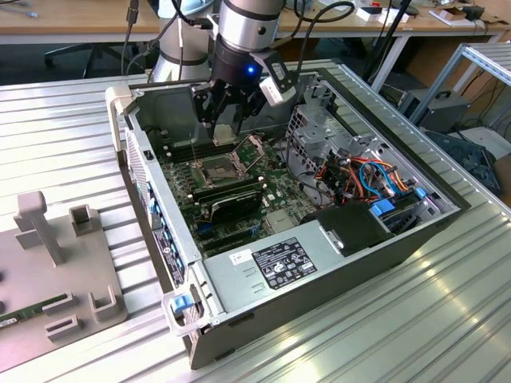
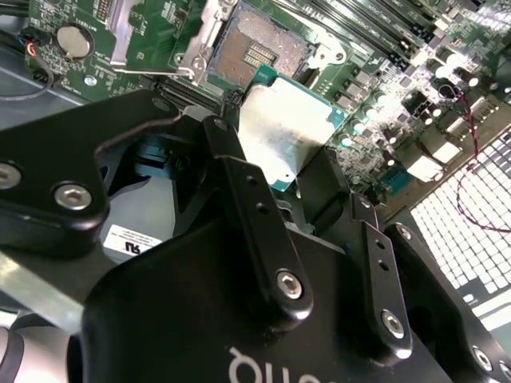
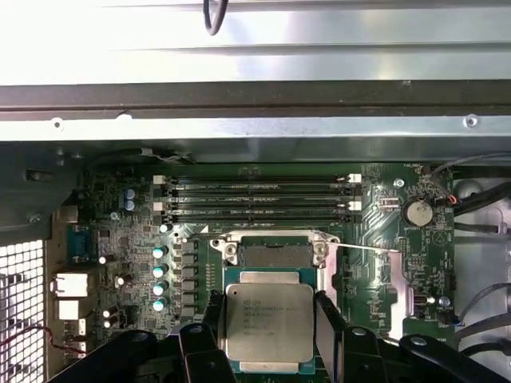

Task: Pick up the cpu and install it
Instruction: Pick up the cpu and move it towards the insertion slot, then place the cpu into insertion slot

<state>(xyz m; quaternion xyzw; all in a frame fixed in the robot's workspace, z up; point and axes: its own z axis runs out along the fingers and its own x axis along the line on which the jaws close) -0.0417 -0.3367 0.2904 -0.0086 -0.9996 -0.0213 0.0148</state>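
1. Tool state: the gripper (image 3: 269,329) is clenched on the cpu (image 3: 269,321), gripping two opposite edges (the fingers (image 3: 326,323) appear as dark bars either side of the chip in the first wrist view).
2. Position of the cpu: it is held off the motherboard (image 1: 275,187), inside the open computer case (image 1: 319,279). Its silver-grey metal face is turned toward the wrist.
3. Socket condition: the socket (image 3: 275,255) is uncovered and its contact field is bare. In the exterior view its hinged frame (image 1: 252,147) stands tipped up.
4. Governing relation: in the first wrist view the socket lies between the held cpu and the memory slots (image 3: 259,199), and the chip's near edge just overlaps the socket's rim. The cpu is thus offset from the socket on the side away from the slots.
5. Orientation: the chip's edges run nearly parallel to the socket's edges, so the mismatch is judged to be one of position and height, not rotation.
6. Progress: the pick-up is judged complete; the cpu is not yet seated.
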